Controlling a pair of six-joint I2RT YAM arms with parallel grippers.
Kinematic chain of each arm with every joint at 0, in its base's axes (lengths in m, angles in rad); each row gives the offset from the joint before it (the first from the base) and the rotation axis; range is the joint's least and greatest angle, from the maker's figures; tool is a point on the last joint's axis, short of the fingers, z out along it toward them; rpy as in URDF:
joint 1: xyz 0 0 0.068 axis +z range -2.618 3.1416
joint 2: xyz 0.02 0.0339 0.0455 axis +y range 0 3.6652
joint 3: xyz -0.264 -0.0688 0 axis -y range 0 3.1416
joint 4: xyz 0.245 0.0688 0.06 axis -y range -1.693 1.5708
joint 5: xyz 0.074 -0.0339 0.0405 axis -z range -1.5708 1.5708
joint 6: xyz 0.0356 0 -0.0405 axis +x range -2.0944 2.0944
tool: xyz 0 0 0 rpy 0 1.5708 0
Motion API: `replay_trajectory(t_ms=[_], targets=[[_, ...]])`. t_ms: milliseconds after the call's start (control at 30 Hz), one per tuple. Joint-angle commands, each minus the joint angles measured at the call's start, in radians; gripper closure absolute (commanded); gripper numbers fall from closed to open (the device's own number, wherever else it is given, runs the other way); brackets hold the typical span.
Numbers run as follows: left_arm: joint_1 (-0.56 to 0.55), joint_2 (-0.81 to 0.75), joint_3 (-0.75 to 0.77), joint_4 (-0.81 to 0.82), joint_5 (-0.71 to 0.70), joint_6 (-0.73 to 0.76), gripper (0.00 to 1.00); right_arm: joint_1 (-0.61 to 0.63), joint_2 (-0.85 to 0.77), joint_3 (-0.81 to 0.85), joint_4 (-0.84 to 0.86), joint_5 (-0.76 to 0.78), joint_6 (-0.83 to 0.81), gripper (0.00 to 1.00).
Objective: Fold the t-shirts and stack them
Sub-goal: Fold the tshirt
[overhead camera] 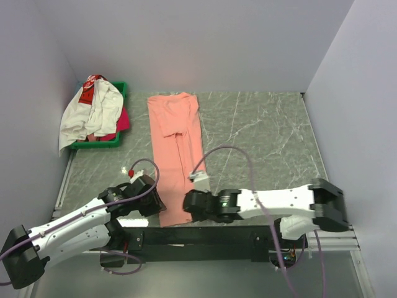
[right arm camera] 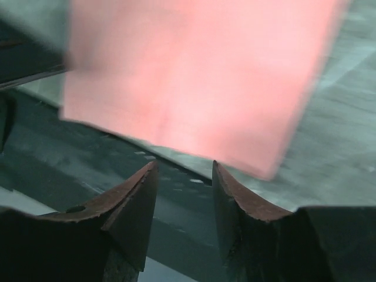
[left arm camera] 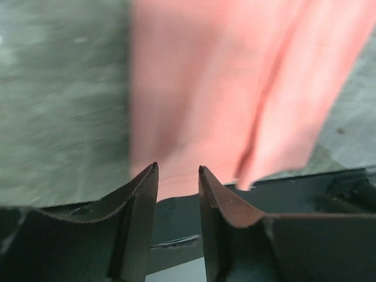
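Salmon-pink shirt (overhead camera: 177,149) lies as a long strip on the desk (overhead camera: 260,136). It runs straight away from you, with its near end between your two hands. Your left hand (left arm camera: 177,170) and right hand (right arm camera: 183,165) are both loose — fingers apart, holding nothing — one at each near corner, the left closer than the right. The red patch on the white shirt (overhead camera: 93,115) is too small to read.
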Motion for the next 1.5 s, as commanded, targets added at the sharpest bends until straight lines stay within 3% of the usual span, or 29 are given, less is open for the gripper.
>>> replay_trajectory(t_ms=[0,133,333,700,900,1033,1167,1200,1267,1300,1333,1467], targets=[[0.004,-0.024,0.032,-0.152,-0.064,-0.053,0.63,-0.072,-0.146,-0.127,-0.063,0.045,0.083,0.51],[0.003,-0.032,0.021,-0.158,-0.027,-0.047,0.63,-0.134,-0.261,-0.249,0.013,-0.038,0.088,0.52],[0.003,0.002,-0.014,-0.086,0.033,-0.032,0.59,-0.207,-0.308,-0.352,0.113,-0.119,0.080,0.52],[-0.019,0.008,-0.079,-0.051,0.051,-0.072,0.57,-0.229,-0.269,-0.408,0.227,-0.205,0.097,0.50],[-0.059,0.031,-0.100,0.001,0.073,-0.100,0.50,-0.229,-0.223,-0.427,0.261,-0.228,0.114,0.50],[-0.089,0.033,-0.119,0.014,0.074,-0.126,0.54,-0.229,-0.204,-0.435,0.274,-0.231,0.123,0.50],[-0.097,0.031,-0.136,0.032,0.090,-0.143,0.76,-0.230,-0.190,-0.438,0.281,-0.237,0.120,0.52],[-0.099,0.028,-0.134,0.032,0.096,-0.143,0.88,-0.232,-0.190,-0.439,0.281,-0.236,0.120,0.54],[-0.100,0.024,-0.125,0.020,0.096,-0.141,0.99,-0.235,-0.190,-0.441,0.270,-0.237,0.114,0.73],[-0.102,0.018,-0.114,0.002,0.096,-0.139,0.99,-0.237,-0.193,-0.445,0.262,-0.236,0.111,0.86],[-0.105,0.014,-0.113,-0.006,0.096,-0.141,0.99,-0.237,-0.201,-0.448,0.253,-0.239,0.106,0.91],[-0.126,0.002,-0.109,-0.035,0.111,-0.159,0.99,-0.227,-0.218,-0.444,0.189,-0.227,0.075,1.00]])
